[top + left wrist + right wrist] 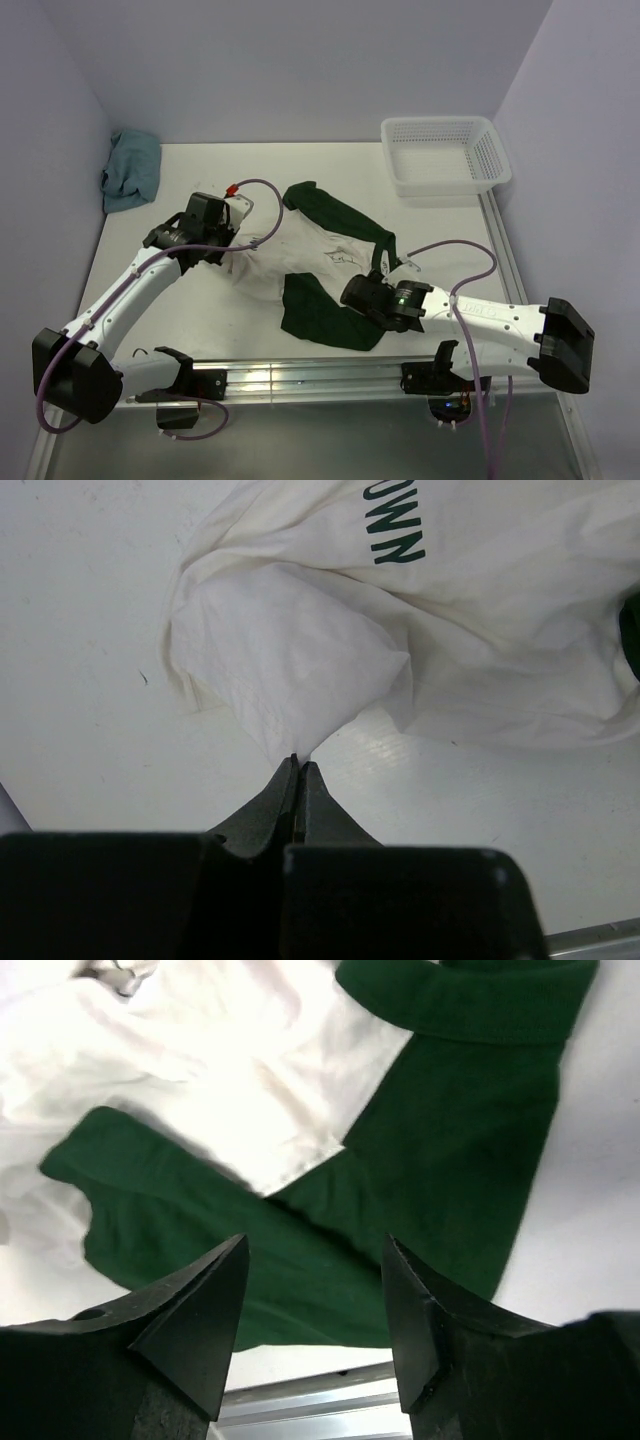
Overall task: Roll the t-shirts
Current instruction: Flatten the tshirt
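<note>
One cream-white t-shirt (325,250) with dark green sleeves lies crumpled at the table's middle. Its green print shows in the left wrist view (395,535). My left gripper (238,243) is at the shirt's left side, its jaws shut on a pointed corner of the white fabric (298,762). My right gripper (352,294) is open and hovers over the near green sleeve (400,1220), with nothing between its fingers (315,1242). No other t-shirt is in view.
A white plastic basket (440,122) stands at the back right. A small teal-blue cloth (130,170) lies bunched at the back left by the wall. An aluminium rail (300,375) runs along the near table edge, just below the green sleeve.
</note>
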You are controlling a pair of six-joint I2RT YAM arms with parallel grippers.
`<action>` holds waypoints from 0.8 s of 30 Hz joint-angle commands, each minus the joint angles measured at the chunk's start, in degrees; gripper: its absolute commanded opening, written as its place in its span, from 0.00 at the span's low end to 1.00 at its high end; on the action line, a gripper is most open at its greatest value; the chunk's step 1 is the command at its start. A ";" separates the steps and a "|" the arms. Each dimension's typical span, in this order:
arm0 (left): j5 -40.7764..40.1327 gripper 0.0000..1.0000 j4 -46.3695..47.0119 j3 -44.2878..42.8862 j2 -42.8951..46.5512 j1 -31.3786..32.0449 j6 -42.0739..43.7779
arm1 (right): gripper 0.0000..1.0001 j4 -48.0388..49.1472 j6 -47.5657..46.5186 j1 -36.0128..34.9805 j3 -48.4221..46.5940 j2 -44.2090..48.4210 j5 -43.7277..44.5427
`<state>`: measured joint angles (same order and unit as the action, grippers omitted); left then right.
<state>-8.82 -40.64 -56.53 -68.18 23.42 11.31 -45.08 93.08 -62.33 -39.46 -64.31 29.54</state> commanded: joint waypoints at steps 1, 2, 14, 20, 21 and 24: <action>1.35 0.00 -0.31 -1.30 1.56 -0.22 0.29 | 0.64 -5.63 2.01 -0.52 1.39 -1.08 2.37; 1.44 0.00 -0.40 -1.39 1.47 -0.22 0.38 | 0.65 -5.89 2.98 -0.43 2.19 -0.55 2.36; 2.67 0.00 -0.49 -2.53 0.33 -0.22 0.47 | 0.62 -0.19 4.40 7.65 13.36 6.93 0.25; 2.49 0.00 -0.58 -2.18 0.68 -0.22 0.91 | 0.61 -0.01 2.46 10.02 11.25 3.41 0.34; 2.49 0.00 -0.66 -2.35 0.68 -0.22 1.08 | 0.61 1.21 1.15 10.29 11.25 3.14 -0.44; 2.40 0.00 -0.75 -2.70 0.68 -0.22 1.26 | 0.57 4.64 -0.61 11.61 12.82 1.74 -2.29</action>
<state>-7.33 -41.47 -56.60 -68.20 23.42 11.46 -43.81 94.41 -51.92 -26.68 -61.14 27.81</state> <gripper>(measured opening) 0.012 0.583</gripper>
